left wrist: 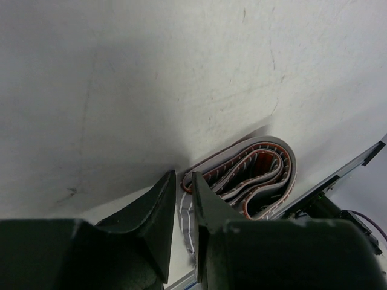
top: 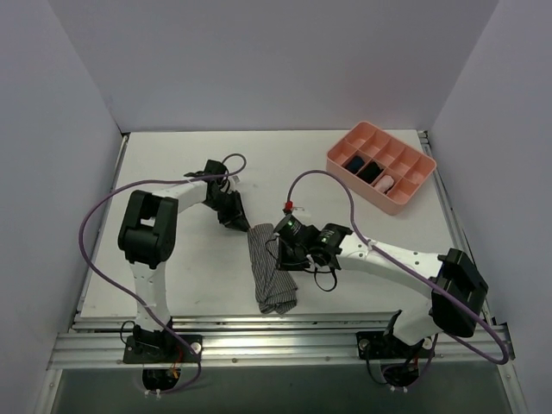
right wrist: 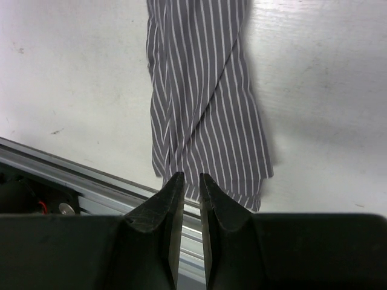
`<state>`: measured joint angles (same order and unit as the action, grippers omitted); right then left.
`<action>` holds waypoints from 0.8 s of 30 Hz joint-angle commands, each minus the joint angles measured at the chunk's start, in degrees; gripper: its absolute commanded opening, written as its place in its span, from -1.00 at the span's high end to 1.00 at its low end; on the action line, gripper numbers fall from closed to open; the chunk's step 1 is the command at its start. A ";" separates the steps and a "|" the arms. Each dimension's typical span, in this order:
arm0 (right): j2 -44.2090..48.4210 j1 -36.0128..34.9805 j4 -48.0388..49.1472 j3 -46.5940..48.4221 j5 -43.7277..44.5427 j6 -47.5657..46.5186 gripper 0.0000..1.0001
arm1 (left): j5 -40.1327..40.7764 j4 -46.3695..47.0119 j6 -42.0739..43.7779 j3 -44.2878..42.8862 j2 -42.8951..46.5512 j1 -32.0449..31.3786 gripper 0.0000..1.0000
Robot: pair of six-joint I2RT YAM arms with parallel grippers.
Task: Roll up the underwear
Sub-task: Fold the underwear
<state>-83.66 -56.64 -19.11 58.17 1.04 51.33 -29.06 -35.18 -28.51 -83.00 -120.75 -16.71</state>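
Grey striped underwear (top: 274, 269) lies as a long folded strip on the table (top: 216, 285) between the arms. Left gripper (left wrist: 183, 178) and right gripper (right wrist: 191, 178) have fingers nearly together, holding nothing I can see. Rolled unevenly, the loose folds would likely splay or skew.

Nothing in any view can be read: no text, label, brand, number or sign. The folded waistband of the underwear (left wrist: 260, 175), just beyond the fingertips of the left gripper (left wrist: 184, 181), shows only plain bands of colour. The striped cloth ahead of the right gripper (right wrist: 191, 181) carries no legible mark either.
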 commanded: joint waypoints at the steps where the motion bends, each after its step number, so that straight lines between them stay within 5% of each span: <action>1: 2.35 1.53 -4.88 -0.42 2.74 -1.41 0.73 | 4.01 3.44 -2.76 5.56 4.71 -2.71 0.49; 10: 3.06 3.82 -4.63 -2.18 1.87 -1.59 0.73 | 13.85 0.99 -10.69 14.20 20.01 -4.56 0.32; 17: 3.06 -0.65 -1.72 -5.87 0.98 2.01 0.73 | 8.50 -3.84 -9.72 5.23 16.77 -7.72 0.21; 24: 1.48 -2.42 1.01 -8.87 1.77 4.04 0.74 | 7.35 -5.34 -10.51 5.21 14.14 -11.50 0.11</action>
<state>-82.28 -59.22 -18.83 50.30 1.43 53.41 -20.43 -37.78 -38.35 -76.97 -104.92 -27.31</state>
